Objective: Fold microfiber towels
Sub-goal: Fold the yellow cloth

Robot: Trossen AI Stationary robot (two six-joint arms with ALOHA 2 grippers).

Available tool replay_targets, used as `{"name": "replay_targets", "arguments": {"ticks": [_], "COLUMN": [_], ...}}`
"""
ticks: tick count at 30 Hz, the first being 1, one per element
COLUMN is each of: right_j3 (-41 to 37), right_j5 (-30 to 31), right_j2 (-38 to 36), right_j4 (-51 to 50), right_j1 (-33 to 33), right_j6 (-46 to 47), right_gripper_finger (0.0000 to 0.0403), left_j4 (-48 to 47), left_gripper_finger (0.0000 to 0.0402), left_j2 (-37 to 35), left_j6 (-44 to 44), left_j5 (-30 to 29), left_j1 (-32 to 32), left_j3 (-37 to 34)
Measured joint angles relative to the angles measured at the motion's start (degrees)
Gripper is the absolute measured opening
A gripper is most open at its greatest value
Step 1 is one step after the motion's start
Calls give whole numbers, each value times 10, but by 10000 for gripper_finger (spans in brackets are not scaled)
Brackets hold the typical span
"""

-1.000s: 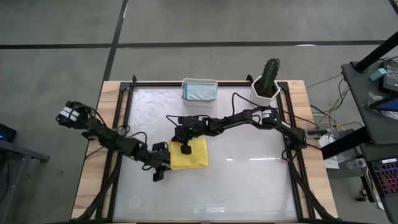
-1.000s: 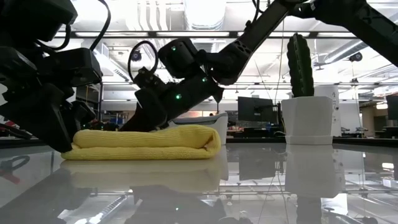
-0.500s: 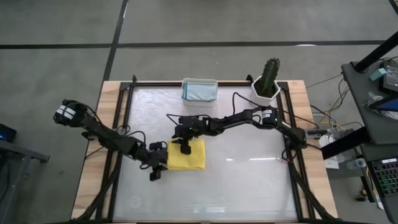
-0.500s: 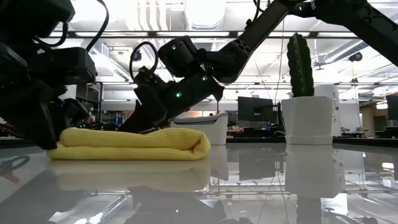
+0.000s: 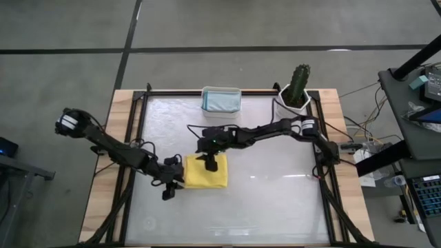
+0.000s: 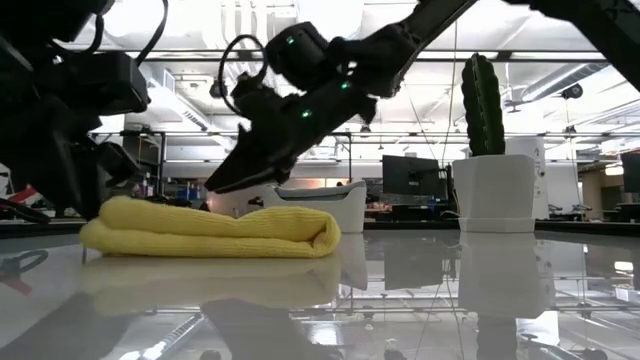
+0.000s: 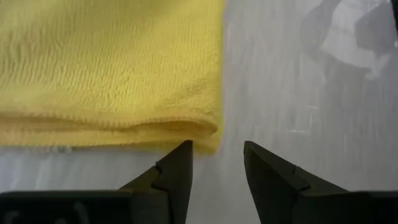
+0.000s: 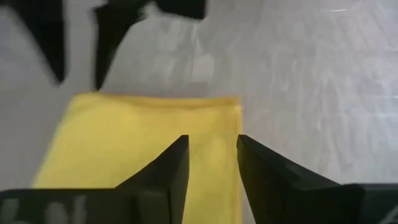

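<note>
My right gripper (image 5: 209, 164) hangs open over the folded yellow towel (image 5: 205, 173); my left gripper (image 7: 216, 163), open at its left edge, could snag and unfold it.

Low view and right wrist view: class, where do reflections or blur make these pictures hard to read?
Low view: the glossy table mirrors the yellow towel and the ceiling lights, and both arms show as dark, backlit shapes. Right wrist view: the towel and the other arm's fingers beyond it look soft, with smeared edges.
</note>
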Motion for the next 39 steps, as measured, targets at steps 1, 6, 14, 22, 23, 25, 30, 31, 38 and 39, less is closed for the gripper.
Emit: {"name": "replay_targets", "arguments": {"ticks": [1,6,14,22,23,25,30,31,38,39], "right_j3": [-11,-73,-190,-289,-296,-308,-322,-322,-328,-330], "right_j5": [0,41,129,170,172,179,182,182,205,213], "right_j2": [-8,-61,-103,-98,-94,-85,-58,-53,-41,-41], "right_j4": [-1,10,122,305,325,354,408,417,408,408], "right_j1": [3,21,47,49,50,52,56,56,57,57], "right_j6": [0,7,44,100,106,114,115,115,101,96], "right_gripper_finger": [124,99,53,13,11,9,9,9,8,8], "left_j4": [-8,-20,-6,139,156,185,226,223,221,218], "left_gripper_finger": [128,128,125,64,54,34,3,4,1,1], "left_j2": [-3,-14,-43,-2,9,35,101,111,165,168], "left_j6": [0,0,15,107,116,126,118,113,56,47], "left_j5": [5,36,4,-150,-160,-167,-161,-158,-87,-80], "left_j1": [0,0,1,2,2,2,2,2,2,2], "left_j3": [-1,-1,12,12,12,12,13,12,10,9]}}
